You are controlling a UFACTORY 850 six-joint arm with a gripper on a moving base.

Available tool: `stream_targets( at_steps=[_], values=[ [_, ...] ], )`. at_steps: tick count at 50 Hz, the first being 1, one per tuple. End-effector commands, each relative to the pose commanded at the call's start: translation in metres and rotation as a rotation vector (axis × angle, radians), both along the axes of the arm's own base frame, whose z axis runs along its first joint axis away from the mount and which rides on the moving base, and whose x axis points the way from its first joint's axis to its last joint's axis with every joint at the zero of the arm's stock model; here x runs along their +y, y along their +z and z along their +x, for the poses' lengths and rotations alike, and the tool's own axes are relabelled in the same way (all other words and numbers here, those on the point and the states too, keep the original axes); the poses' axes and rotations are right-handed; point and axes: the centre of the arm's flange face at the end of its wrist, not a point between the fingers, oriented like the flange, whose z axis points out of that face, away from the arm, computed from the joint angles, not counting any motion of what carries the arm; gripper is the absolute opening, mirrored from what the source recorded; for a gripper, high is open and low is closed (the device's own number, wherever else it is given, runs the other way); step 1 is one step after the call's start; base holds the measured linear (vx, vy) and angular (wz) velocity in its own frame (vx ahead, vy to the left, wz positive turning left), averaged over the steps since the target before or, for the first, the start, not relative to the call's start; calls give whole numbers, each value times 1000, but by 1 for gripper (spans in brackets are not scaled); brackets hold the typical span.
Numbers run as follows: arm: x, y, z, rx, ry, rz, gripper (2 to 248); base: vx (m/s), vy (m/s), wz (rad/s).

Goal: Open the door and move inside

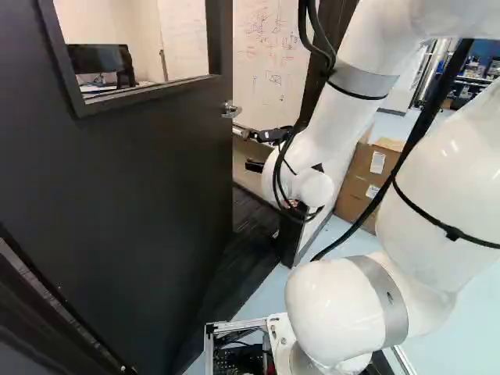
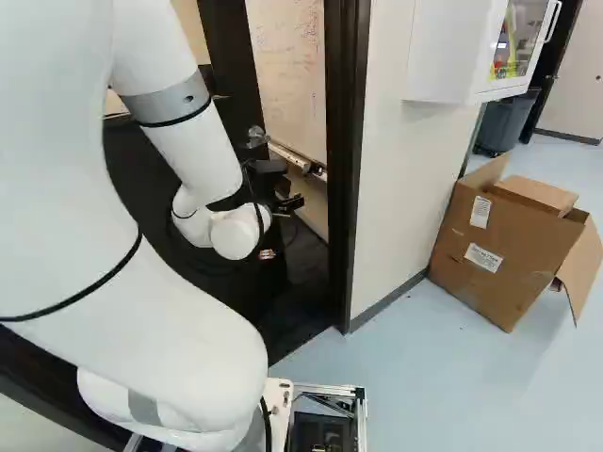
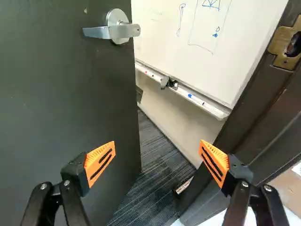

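The hand (image 2: 286, 201) is released, its orange pads (image 3: 100, 162) spread wide, facing the gap between the open door (image 1: 141, 187) and the frame (image 3: 256, 127). The door's handle (image 3: 113, 31) is ahead, apart from both pads.

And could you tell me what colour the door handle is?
The handle is silver, clearest in the wrist view.

Door (image 1: 156, 195): smooth, mostly matt
Door lever (image 3: 113, 32): metal, soft sheen
Whiteboard (image 3: 188, 42): smooth
Carpet (image 3: 153, 197): ribbed cloth, matt
Box (image 2: 485, 259): cardboard, matt
Arm (image 1: 336, 312): smooth, glossy
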Motion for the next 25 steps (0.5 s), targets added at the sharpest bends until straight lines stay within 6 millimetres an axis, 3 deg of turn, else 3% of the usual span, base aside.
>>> stream_targets(
  at_steps=[25],
  values=[
    [23,1,21,1,27,15,247,0,0,0]
  ],
)
